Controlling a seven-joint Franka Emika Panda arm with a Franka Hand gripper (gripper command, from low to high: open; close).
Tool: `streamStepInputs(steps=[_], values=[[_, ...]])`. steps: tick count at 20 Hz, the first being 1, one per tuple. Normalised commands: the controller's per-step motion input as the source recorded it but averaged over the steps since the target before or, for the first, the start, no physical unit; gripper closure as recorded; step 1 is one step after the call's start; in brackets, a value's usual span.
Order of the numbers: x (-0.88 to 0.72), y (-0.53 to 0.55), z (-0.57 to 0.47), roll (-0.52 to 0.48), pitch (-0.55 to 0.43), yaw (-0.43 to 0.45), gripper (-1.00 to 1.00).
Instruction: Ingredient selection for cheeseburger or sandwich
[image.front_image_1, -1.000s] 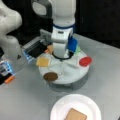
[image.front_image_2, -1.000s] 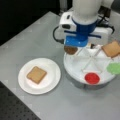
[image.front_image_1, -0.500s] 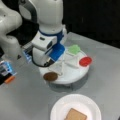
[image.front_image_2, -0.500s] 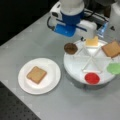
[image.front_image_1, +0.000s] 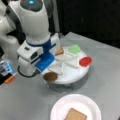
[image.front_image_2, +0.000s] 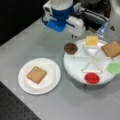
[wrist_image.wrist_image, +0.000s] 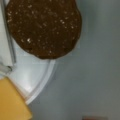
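Note:
A brown round patty (image.front_image_1: 50, 76) (image.front_image_2: 70, 48) (wrist_image.wrist_image: 45, 27) lies at the rim of the white divided tray (image.front_image_1: 72, 72) (image.front_image_2: 75, 67). The tray also holds a yellow cheese square (image.front_image_2: 91, 40) (wrist_image.wrist_image: 12, 102), a tan toast square (image.front_image_2: 111, 48) (image.front_image_1: 59, 52), a green leaf (image.front_image_1: 74, 49) (image.front_image_2: 114, 68) and a red disc (image.front_image_1: 85, 61) (image.front_image_2: 92, 78). Another toast square (image.front_image_2: 36, 74) (image.front_image_1: 75, 115) lies alone on the white plate (image.front_image_2: 53, 75) (image.front_image_1: 57, 107). The gripper (image.front_image_2: 74, 35) hangs just above and beside the patty, apart from it. No fingers show in the wrist view.
The arm's white and blue hand (image.front_image_1: 37, 62) fills a front view's left. Small blue and orange objects (image.front_image_1: 7, 72) lie near the robot base. A blue item (image.front_image_2: 102, 30) stands behind the tray. A dark perforated board (image.front_image_2: 15, 110) borders the grey table.
The hand has moved off the tray's middle toward the patty's side and sunk slightly. The patty now shows uncovered at the tray's rim. The toast on the plate has not moved.

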Motion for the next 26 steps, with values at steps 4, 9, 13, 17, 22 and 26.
streamStepInputs(steps=[4,9,13,17,22,26], values=[[-0.17,-0.03,-0.12,0.142,-0.198,-0.14,-1.0],[-0.13,0.05,-0.11,0.215,-0.153,-0.058,-1.0],[-0.09,-0.01,-0.16,0.434,-0.201,-0.025,-1.0],[-0.07,-0.17,-0.22,0.341,-0.193,-0.013,-1.0],[-0.01,-0.14,-0.24,0.281,-0.167,-0.002,-1.0],[0.05,-0.04,-0.3,0.35,-0.163,-0.024,-1.0]])
